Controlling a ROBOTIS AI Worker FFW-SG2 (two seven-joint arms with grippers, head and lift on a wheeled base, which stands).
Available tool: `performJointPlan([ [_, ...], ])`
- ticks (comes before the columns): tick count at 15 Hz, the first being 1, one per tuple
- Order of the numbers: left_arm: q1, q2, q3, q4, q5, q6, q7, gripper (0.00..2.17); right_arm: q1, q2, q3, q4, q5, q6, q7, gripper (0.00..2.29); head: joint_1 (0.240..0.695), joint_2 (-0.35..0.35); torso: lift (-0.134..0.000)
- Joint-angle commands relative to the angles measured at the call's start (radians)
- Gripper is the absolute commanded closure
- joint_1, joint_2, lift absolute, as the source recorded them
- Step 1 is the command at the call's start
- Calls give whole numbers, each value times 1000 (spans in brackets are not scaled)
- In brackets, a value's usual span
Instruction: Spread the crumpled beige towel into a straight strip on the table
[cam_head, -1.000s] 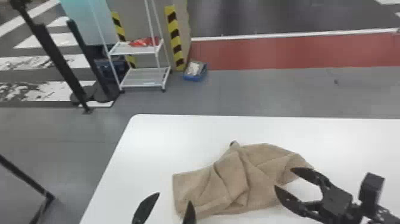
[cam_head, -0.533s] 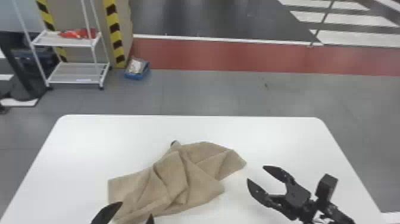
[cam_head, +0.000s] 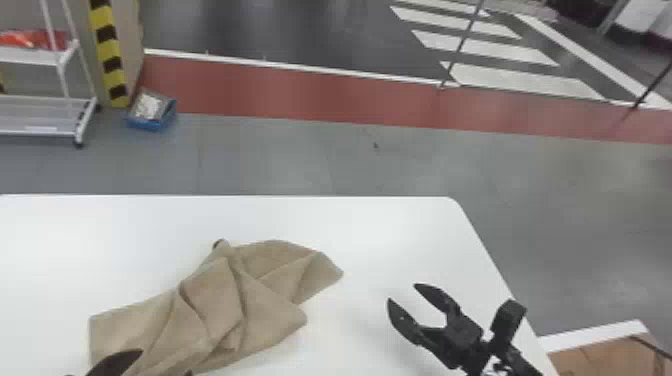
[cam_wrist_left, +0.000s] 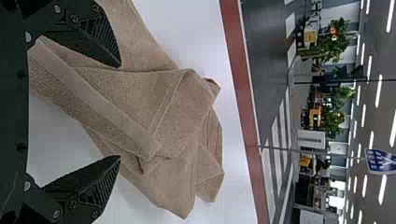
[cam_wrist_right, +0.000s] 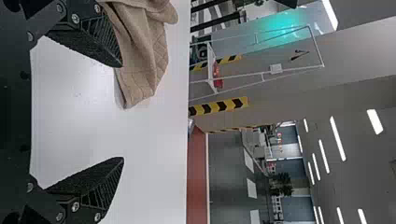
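Hanging out right of the towel (cam_head: 270, 300), right gripper (cam_head: 403, 292)'s jaws are super wide; left gripper (cam_head: 165, 361)'s gaping too, over the towel's near-left end.

so the table (cam_head: 390, 225) is a plain smooth white top with a straight far edge and a rounded far right corner, and the right side slants outward as it comes nearer in the head view. lying on it is the towel (cam_head: 265, 305), all bunched up in a lopsided heap, with overlapping folds through the middle, a flatter bit toward the near left and a floppy end poking out to the right, well short of the table's right edge. there's also a tiny dark bit (cam_head: 218, 243) right at the towel's far tip, can't tell what it is tbh.
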Motion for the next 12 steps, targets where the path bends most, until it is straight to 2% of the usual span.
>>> performJointPlan([
  [1, -36, -1, -19, 3, -14, 47, 0, 211, 3, 0, -11, 6, -3, 0, 1, 194, 695, -316, 0],
  [6, -51, -1, -28, 2, -3, 93, -55, 215, 5, -2, -18, 10, -5, -3, 3, 194, 695, -348, 0],
  [8, -63, -1, -37, 3, 3, 102, -71, 370, 3, 0, -18, 13, -5, -3, 3, 194, 695, -350, 0],
  [10, -65, -1, -42, 5, 3, 93, -66, 400, 2, 0, -18, 19, -5, -12, 3, 194, 695, -350, 0],
  [12, -73, -3, -50, 11, 1, 93, -63, 741, 0, 0, -6, 19, -2, -15, 1, 194, 695, -350, 0],
])
